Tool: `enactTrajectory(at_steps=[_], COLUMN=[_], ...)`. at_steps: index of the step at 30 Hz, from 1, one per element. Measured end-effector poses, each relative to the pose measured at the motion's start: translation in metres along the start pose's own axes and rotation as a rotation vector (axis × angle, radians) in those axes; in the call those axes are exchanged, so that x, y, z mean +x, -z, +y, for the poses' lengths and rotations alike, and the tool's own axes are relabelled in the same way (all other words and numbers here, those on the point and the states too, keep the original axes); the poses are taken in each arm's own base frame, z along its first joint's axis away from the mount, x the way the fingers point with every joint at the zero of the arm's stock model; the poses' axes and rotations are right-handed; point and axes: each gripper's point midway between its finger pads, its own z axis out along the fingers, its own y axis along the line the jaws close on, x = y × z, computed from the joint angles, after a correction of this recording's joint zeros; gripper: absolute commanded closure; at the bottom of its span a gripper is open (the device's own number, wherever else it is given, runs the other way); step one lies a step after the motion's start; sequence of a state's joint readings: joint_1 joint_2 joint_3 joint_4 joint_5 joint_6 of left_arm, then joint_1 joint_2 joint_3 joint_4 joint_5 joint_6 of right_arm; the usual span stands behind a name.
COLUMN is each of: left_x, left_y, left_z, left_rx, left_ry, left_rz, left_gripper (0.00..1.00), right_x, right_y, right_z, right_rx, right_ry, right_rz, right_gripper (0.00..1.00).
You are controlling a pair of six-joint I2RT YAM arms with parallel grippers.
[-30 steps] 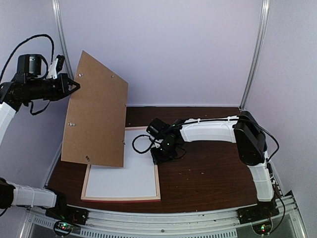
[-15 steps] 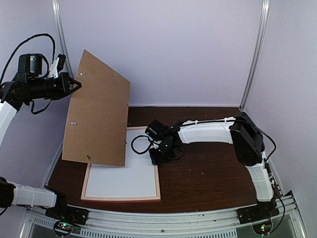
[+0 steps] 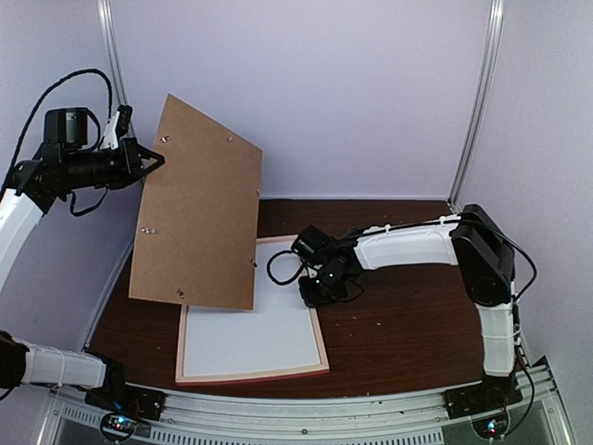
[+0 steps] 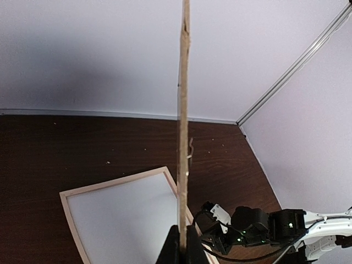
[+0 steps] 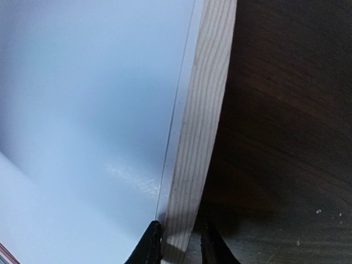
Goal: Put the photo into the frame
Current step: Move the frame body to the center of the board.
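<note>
While left gripper (image 3: 153, 159) pinches backing board (image 3: 199, 218) raised, right gripper (image 5: 177, 242), clamped on the frame (image 5: 204, 99), has dragged it right for realignment.

From above, the flat brown rectangular backing board (image 3: 199, 209) hid the 10 o'clock corner of the pale-wood rectangular picture frame (image 3: 252, 375), and the right gripper (image 3: 315, 297) had its fingertips hidden under its wrist. The left wrist view showed that board edge-on only, with the frame cut off at 6 o'clock. Close up, the thin white sheet (image 5: 82, 110) inside the frame was blurred; shadow hid whether the 3 o'clock fingertip (image 5: 209, 247) touched the bar.
</note>
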State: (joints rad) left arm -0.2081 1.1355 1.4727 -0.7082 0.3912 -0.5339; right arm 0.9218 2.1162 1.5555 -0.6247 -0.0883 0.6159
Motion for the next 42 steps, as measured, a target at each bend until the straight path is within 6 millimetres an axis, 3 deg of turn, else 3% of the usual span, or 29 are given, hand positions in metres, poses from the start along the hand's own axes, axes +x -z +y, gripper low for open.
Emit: enactTrajectory(at_steps=[14, 26, 31, 37, 42], left_x=[0.017, 0.025, 0.035, 0.06, 0.084], left_y=[-0.029, -0.049, -0.057, -0.07, -0.081], left_z=[-0.002, 0.001, 0.007, 0.014, 0.018], left_rx=[0.121, 0.185, 0.191, 0.188, 0.199], left_ry=[0.151, 0.251, 0.291, 0.355, 0.412], left_rz=[0.026, 0.036, 0.042, 0.086, 0.121], left_gripper=[1.0, 1.0, 1.0, 1.0, 1.0], right_x=[0.038, 0.041, 0.037, 0.019, 0.0], right_y=[0.029, 0.032, 0.031, 0.035, 0.055], right_z=[-0.072, -0.082, -0.081, -0.076, -0.079], right_rx=[0.104, 0.088, 0.077, 0.028, -0.047], right_ry=[-0.21, -0.303, -0.324, -0.329, -0.344], right_rz=[-0.078, -0.142, -0.153, -0.174, -0.191], right_gripper=[0.85, 0.85, 0.75, 0.54, 0.5])
